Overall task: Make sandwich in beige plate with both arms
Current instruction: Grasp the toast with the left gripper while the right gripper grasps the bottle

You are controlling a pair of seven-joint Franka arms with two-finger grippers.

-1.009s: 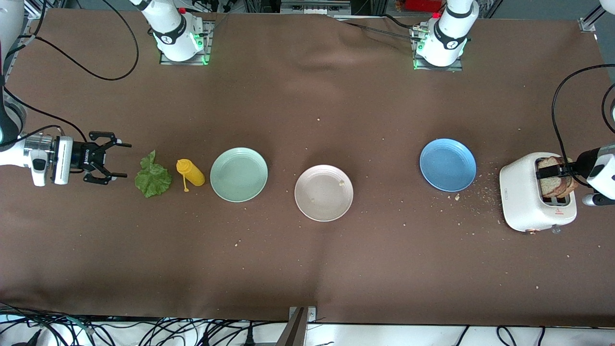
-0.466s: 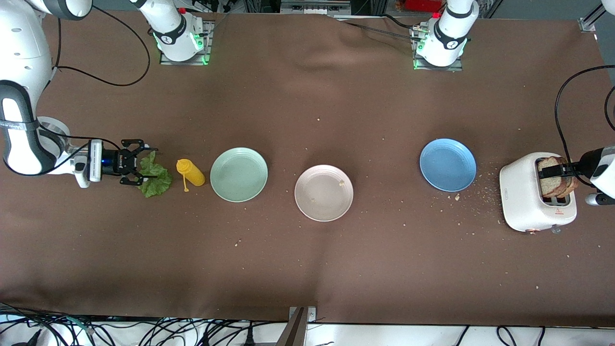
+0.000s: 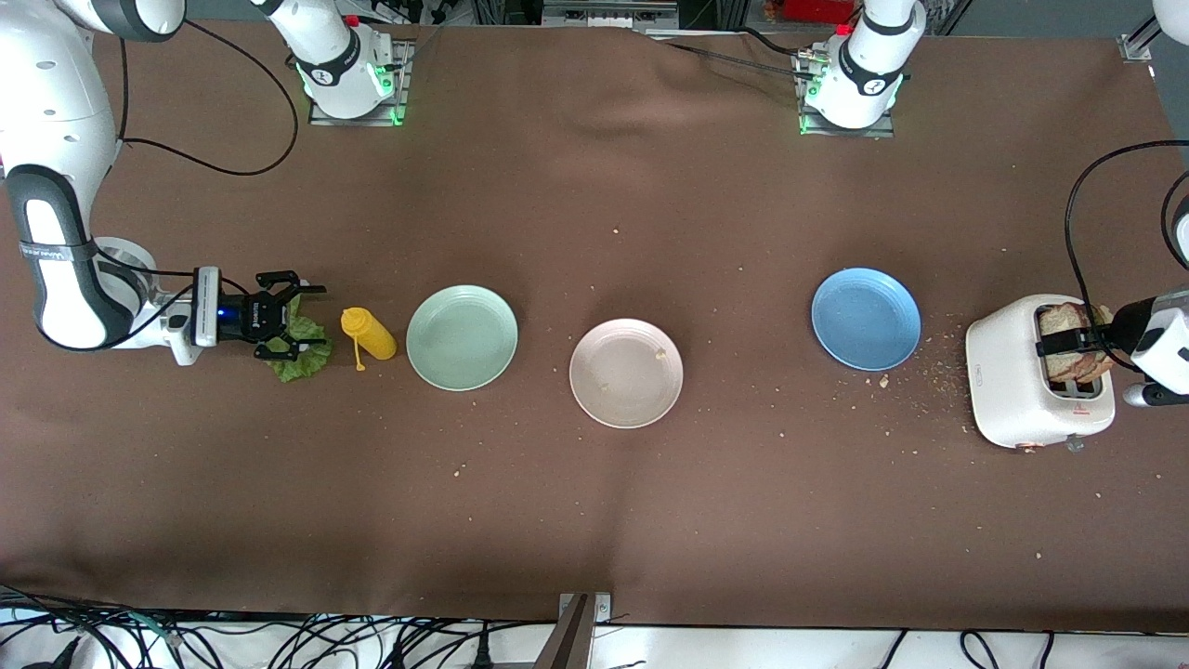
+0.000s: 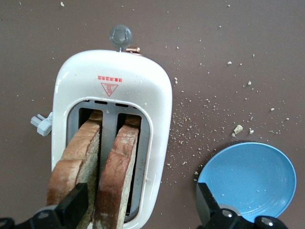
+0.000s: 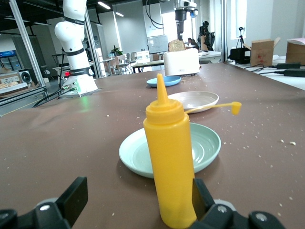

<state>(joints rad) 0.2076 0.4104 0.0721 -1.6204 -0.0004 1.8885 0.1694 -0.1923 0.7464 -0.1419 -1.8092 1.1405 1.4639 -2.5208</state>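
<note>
Beige plate [image 3: 626, 373] sits mid-worktop [image 3: 594, 520], bare but for crumbs. Two bread slices [image 4: 93, 167] stand in the white toaster [image 3: 1008, 386] at the left arm's end; left gripper [image 3: 1068, 340] over them, fingers apart. Right gripper [image 3: 299, 321] low over the lettuce leaf [image 3: 299, 364], fingers apart, beside the mustard bottle [image 3: 370, 336].
</note>
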